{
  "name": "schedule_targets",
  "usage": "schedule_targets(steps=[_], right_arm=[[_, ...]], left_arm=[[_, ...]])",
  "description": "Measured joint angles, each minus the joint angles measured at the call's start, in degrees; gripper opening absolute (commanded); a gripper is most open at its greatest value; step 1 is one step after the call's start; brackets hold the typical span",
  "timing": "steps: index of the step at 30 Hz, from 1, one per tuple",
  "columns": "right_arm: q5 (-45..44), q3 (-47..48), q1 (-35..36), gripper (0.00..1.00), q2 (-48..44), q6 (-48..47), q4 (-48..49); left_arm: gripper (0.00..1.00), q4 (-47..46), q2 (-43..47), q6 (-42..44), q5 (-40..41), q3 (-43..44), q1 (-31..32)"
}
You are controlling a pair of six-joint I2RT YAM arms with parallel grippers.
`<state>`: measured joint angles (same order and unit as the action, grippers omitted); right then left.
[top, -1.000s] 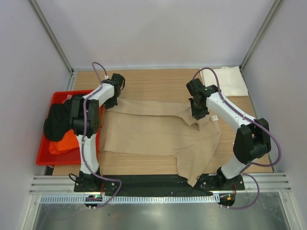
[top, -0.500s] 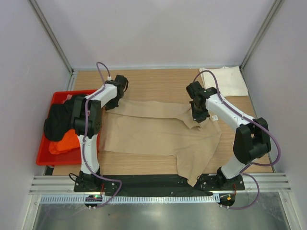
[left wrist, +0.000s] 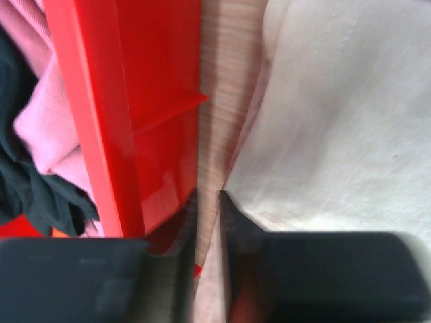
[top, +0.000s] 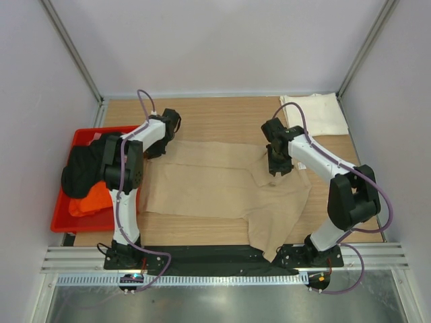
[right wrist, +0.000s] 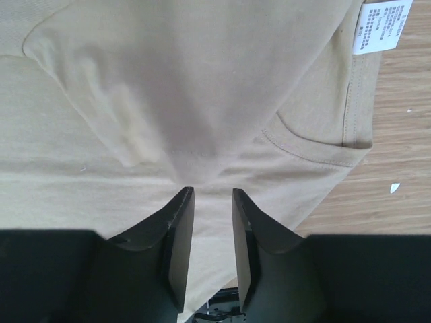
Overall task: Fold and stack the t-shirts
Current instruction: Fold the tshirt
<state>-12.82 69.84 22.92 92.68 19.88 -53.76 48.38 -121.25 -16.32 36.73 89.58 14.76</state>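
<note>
A tan t-shirt (top: 215, 188) lies spread across the table, its near end hanging toward the front edge. My left gripper (top: 156, 149) is at the shirt's far left corner beside the red bin. In the left wrist view its jaws (left wrist: 207, 198) are slightly open at the tan cloth edge (left wrist: 337, 134). My right gripper (top: 277, 168) is at the shirt's far right, near the collar. In the right wrist view it (right wrist: 212, 192) is open above the tan cloth (right wrist: 202, 101). A folded cream-white t-shirt (top: 315, 113) lies at the back right.
A red bin (top: 81, 138) at the left holds a black shirt (top: 79, 171) and an orange shirt (top: 94, 200); a pink one (left wrist: 40, 134) shows in the left wrist view. The tan shirt's white label (right wrist: 381, 25) lies by the collar. Cage walls surround the table.
Both grippers let go of the tan shirt. Its far edge has stayed about where it was.
</note>
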Motion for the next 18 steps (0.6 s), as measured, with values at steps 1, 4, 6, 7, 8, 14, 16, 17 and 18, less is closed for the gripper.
schedule_targets(steps=[1,4,6,7,8,14,16,17,18], right_arm=[[0.1,0.1,-0.3,0.39,-0.1,0.2,-0.1],[0.5,1.0,-1.4,0.42,-0.6,0.9,0.2],[0.9,1.2,-3.7,0.41,-1.2,1.1,1.1],[1.5,1.3,-5.7,0.40,-1.5,1.1,1.8],[2.4,1.3,-8.3,0.40,-1.8,1.1,3.0],[8.3,1.3,-20.7,0.40,-1.6,-0.3,11.9],[10.9,1.8,-22.2,0.41,-0.7,-1.3,15.0],[12.2,2.7,-22.6,0.42,0.5,-1.9,16.2],[13.1,3.6,-23.2,0.42,1.6,-2.4,17.2]], left_arm=[[0.28,0.5,0.0,0.0,0.2,0.0,0.0],[0.33,1.5,0.2,-0.3,0.3,0.2,0.2],[0.34,1.8,0.7,-0.4,-0.5,0.3,0.2],[0.34,1.9,1.4,-0.6,-1.5,0.3,0.3],[0.35,1.7,2.3,-0.9,-3.2,0.3,0.5],[0.36,-2.6,8.1,-3.5,-15.8,0.9,1.7],[0.36,-4.4,8.0,-4.6,-19.2,2.2,1.9],[0.36,-5.0,7.5,-5.0,-20.5,3.0,2.0],[0.36,-5.5,6.8,-5.5,-21.6,4.0,2.1]])
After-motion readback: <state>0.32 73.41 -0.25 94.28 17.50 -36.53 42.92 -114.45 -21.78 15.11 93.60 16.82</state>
